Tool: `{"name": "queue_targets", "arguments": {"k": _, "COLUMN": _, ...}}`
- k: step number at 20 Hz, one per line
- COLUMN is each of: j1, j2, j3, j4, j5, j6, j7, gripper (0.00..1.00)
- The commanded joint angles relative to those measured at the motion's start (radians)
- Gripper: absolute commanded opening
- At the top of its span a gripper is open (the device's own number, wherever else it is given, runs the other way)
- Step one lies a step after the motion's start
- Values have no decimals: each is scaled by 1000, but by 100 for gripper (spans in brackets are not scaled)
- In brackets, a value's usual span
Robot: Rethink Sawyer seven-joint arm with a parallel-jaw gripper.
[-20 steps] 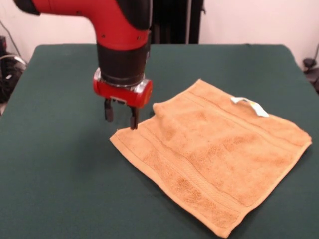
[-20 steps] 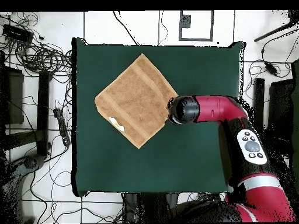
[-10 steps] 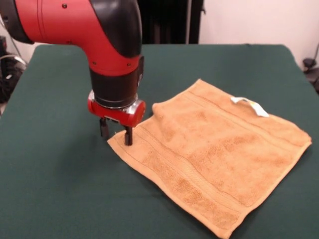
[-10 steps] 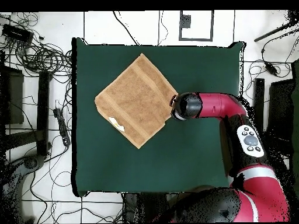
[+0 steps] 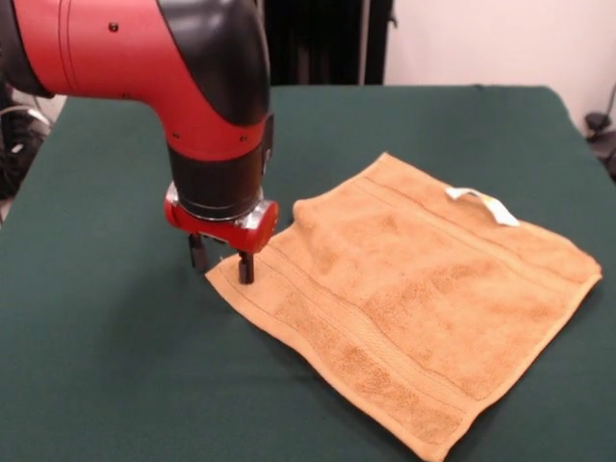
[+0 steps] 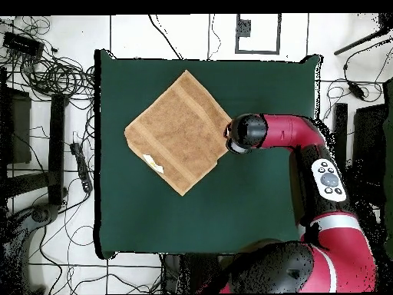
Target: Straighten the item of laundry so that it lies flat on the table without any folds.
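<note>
The golden-orange fluffy towel (image 5: 404, 298) (image 6: 179, 130) lies on the dark green tabletop (image 5: 106, 375) (image 6: 253, 207). Its white tag (image 5: 478, 203) shows no words. The robot's jaws (image 5: 220, 261) stand wide apart at the towel's corner.

The towel (image 5: 404, 298) is golden-orange terry with woven border bands of the same colour running parallel to two opposite edges; its pile shows slightly darker mottled patches. A small white tag loop (image 5: 481, 205) sits on one edge of the towel. The table (image 5: 115, 366) around the towel is plain dark green, without pattern. The arm (image 5: 144, 58) beside the towel is red with black sections; the gripper (image 5: 221, 260) has dark fingers under a red and silver collar.
</note>
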Motion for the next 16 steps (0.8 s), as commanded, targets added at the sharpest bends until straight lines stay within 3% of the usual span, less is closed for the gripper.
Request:
{"name": "queue_targets", "arguments": {"k": 1, "j1": 46, "j2": 216, "j3": 32, "j4": -67, "j5": -202, "j6": -119, "j7": -319, "gripper": 100}}
{"name": "queue_targets", "arguments": {"k": 7, "j1": 39, "j2": 244, "j3": 7, "j4": -112, "j5": -267, "j6": -162, "j7": -363, "gripper": 100}}
{"name": "queue_targets", "arguments": {"k": 16, "j1": -39, "j2": 293, "j3": 67, "j4": -189, "j5": -280, "j6": -151, "j7": -570, "gripper": 100}}
